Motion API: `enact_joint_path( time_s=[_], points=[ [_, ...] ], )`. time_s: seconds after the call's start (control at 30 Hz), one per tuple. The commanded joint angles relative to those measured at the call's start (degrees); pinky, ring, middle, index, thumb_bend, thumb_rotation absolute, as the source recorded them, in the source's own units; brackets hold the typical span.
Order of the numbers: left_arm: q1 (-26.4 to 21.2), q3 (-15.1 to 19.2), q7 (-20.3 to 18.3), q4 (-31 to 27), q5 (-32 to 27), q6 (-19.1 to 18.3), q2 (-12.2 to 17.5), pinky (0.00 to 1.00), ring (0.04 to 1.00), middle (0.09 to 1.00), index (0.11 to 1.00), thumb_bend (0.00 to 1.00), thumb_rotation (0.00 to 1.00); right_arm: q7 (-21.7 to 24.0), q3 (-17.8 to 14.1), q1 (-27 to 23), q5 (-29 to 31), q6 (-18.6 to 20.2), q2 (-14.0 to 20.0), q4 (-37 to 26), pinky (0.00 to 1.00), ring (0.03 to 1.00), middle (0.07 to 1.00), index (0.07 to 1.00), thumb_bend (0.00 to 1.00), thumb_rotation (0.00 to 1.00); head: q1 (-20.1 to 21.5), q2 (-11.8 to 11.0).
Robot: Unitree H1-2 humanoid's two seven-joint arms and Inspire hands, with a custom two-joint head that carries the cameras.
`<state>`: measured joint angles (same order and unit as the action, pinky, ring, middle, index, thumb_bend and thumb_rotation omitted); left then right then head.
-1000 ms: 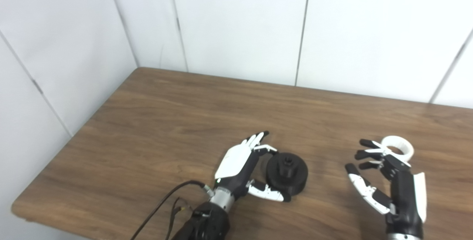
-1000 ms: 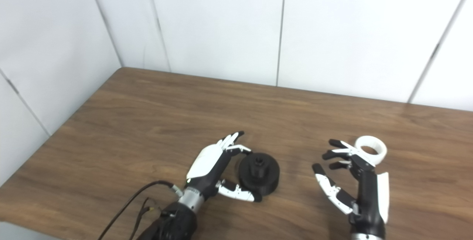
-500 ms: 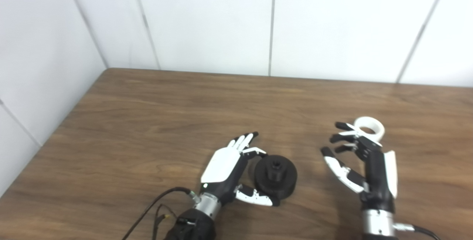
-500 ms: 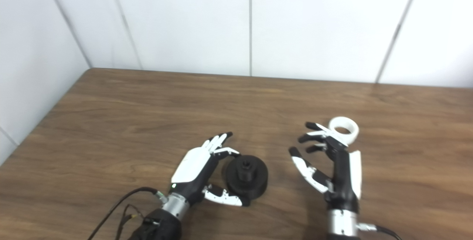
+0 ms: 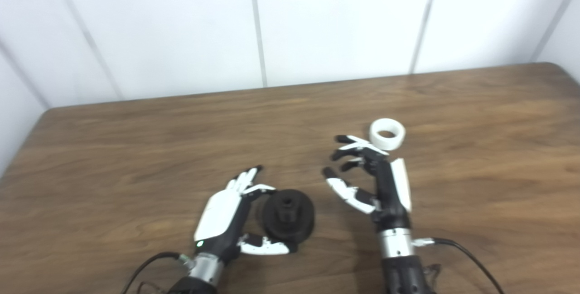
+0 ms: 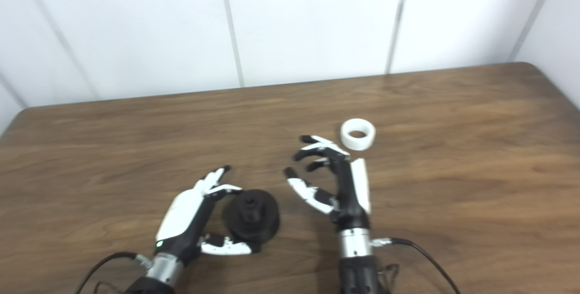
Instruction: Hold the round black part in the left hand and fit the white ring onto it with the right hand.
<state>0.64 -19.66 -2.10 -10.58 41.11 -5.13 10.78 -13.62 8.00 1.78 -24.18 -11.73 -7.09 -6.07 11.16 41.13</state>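
no readable text, no labels, no brands, no numbers, no signs anywhere

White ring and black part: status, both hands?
Left hand open, cupped around black part on table, not lifted. Right hand part open, empty, just short of white ring. Nothing between them.

Brown wood-grain bench (image 5: 136,149): round black plastic part (image 5: 288,214) at 6 o'clock; white plastic ring (image 5: 386,134) centre-right, at 2 o'clock from it.
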Motion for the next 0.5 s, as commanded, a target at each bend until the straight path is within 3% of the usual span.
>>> enact_joint_path(
  time_s=[0.0,0.27,0.47],
  points=[
    [-0.9,0.5,0.0,-1.2,0.1,1.7,0.9,1.0,1.0,1.0,0.648,0.98,0.35,-1.3,0.9,0.5,-1.1,-0.6,-1.8,0.9,0.49,0.646,0.735,0.498,0.5,0.15,0.8,-0.2],
    [-0.8,1.2,-0.4,-0.9,-0.4,2.2,0.9,1.0,1.0,1.0,0.649,0.97,0.33,-2.1,1.3,-0.1,-2.5,-0.2,-1.6,1.2,0.48,0.65,0.733,0.498,0.5,0.15,3.0,-0.9],
    [-0.9,1.5,-0.7,-0.9,-0.2,2.4,0.6,1.0,1.0,1.0,0.647,0.97,0.33,-0.5,-0.6,-2.3,-3.7,2.3,2.5,-1.6,0.51,0.657,0.736,0.498,0.5,0.15,2.4,-1.0]
  ],
)
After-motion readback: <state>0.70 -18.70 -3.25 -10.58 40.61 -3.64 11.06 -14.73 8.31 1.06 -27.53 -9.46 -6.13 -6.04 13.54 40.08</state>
